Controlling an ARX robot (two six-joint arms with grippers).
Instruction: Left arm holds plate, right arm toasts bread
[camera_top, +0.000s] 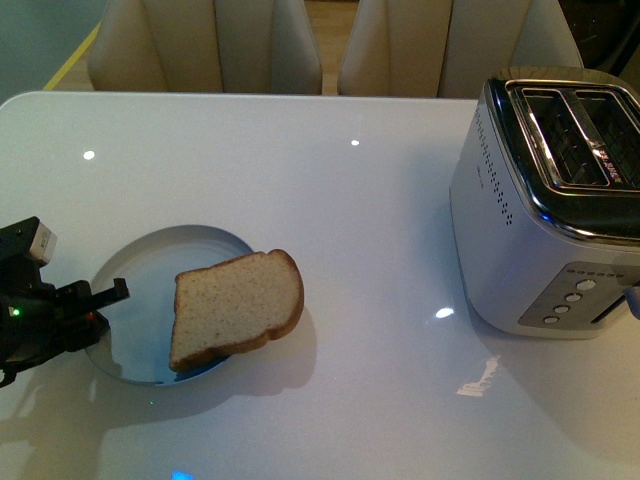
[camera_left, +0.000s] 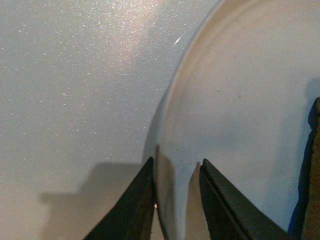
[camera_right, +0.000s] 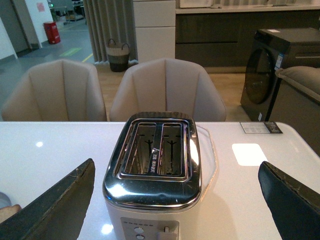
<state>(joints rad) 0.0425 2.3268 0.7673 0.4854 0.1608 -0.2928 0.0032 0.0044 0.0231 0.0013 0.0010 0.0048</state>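
- The plate (camera_top: 150, 268) sits on the left front part of the white table (camera_top: 320, 160). There is bare table all round it.
- The bread (camera_top: 237, 308) lies on the right side of the plate. Its round top sticks out past the rim, toward the toaster (camera_top: 520, 220).
- The left gripper (camera_left: 177, 161) is at the plate's left edge, apart from the bread. One finger (camera_left: 132, 210) is on the table side of the rim and the other is over the plate. The rim runs between them. I cannot tell if they squeeze it or just sit beside it.
- The toaster stands at the right of the table, well apart from the plate. A wide stretch of bare table lies between them.
- The right gripper (camera_right: 176, 165) faces the toaster from the side with the buttons. Its fingers are spread wide and hold nothing.
- The two slots (camera_right: 155, 150) on top of the toaster face up, and their wire racks show inside.
- Pale chairs (camera_top: 205, 45) stand behind the far edge of the table.
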